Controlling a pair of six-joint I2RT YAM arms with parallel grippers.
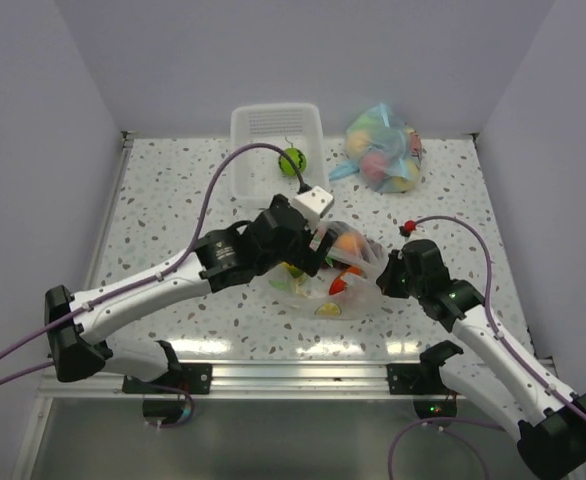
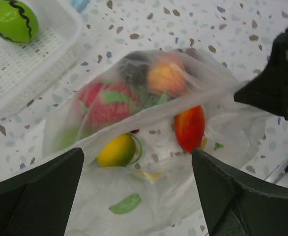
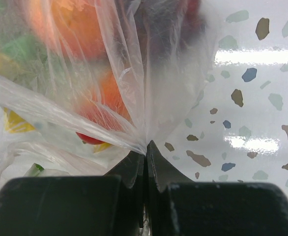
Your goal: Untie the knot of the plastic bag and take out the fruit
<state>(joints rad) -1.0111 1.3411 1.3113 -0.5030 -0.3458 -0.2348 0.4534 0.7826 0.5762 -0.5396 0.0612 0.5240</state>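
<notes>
- Pinching a gathered fold of the plastic bag, the right gripper had its jaws clamped tight on the thin film, which ran taut away from them.
- The left gripper hung over the bag with its fingers spread wide, grasping nothing.
- The bag lay mid-table between the two grippers, near the white basket.
- The fruit sat inside the bag: red, yellow and orange pieces showed through the plastic.
- One green watermelon lay in the basket.
</notes>
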